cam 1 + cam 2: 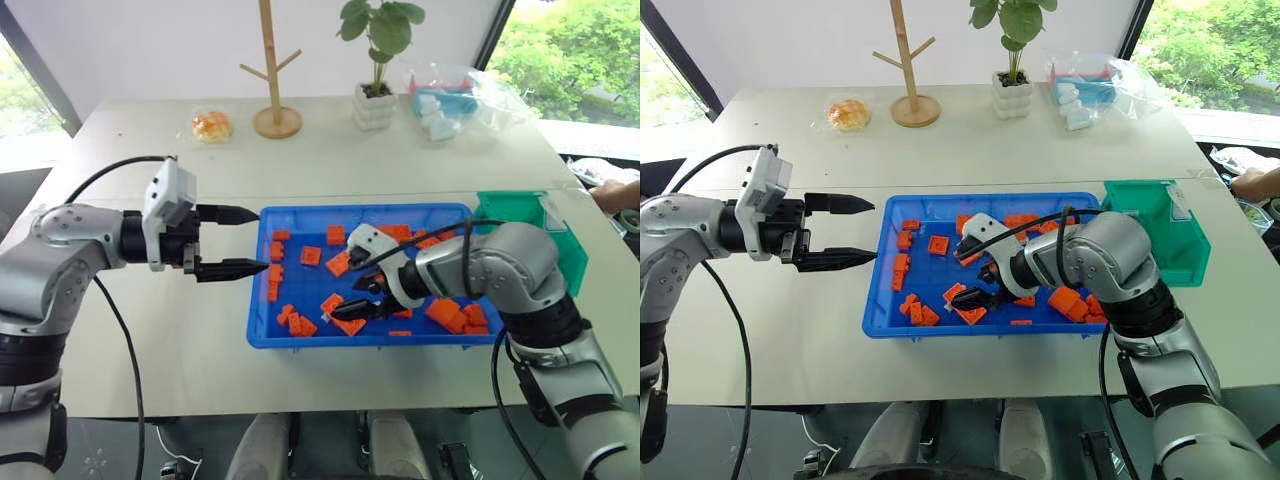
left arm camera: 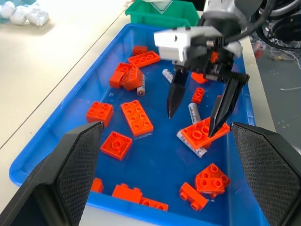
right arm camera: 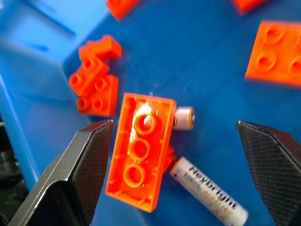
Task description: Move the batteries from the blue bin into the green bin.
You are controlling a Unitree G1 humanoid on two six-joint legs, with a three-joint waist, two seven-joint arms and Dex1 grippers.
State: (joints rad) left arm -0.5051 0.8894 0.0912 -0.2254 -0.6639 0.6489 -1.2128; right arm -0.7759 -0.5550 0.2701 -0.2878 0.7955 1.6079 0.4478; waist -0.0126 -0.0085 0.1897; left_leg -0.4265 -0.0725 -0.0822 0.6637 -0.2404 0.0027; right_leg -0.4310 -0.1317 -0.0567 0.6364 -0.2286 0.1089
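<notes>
The blue bin (image 1: 362, 343) lies mid-table, strewn with orange bricks (image 2: 136, 117). Several silver-grey batteries lie among them: one battery (image 2: 194, 113) sits between the open fingers of my right gripper (image 2: 192, 125), and another (image 2: 199, 150) pokes out from under a brick. In the right wrist view a labelled battery (image 3: 209, 197) lies beside an orange brick (image 3: 141, 150) that covers a second one (image 3: 184, 117). My right gripper (image 1: 352, 300) points down into the bin, holding nothing. My left gripper (image 1: 262, 241) hovers open at the bin's left rim. The green bin (image 1: 565, 245) adjoins the blue bin's right end.
Behind the bins stand a wooden branch stand (image 1: 272, 80), a potted plant (image 1: 378, 90), a wrapped bun (image 1: 212, 125) and a plastic bag of items (image 1: 450, 95). A person's hand (image 1: 615, 192) rests at the right edge. Two more batteries (image 2: 141, 84) lie towards the bin's green-bin end.
</notes>
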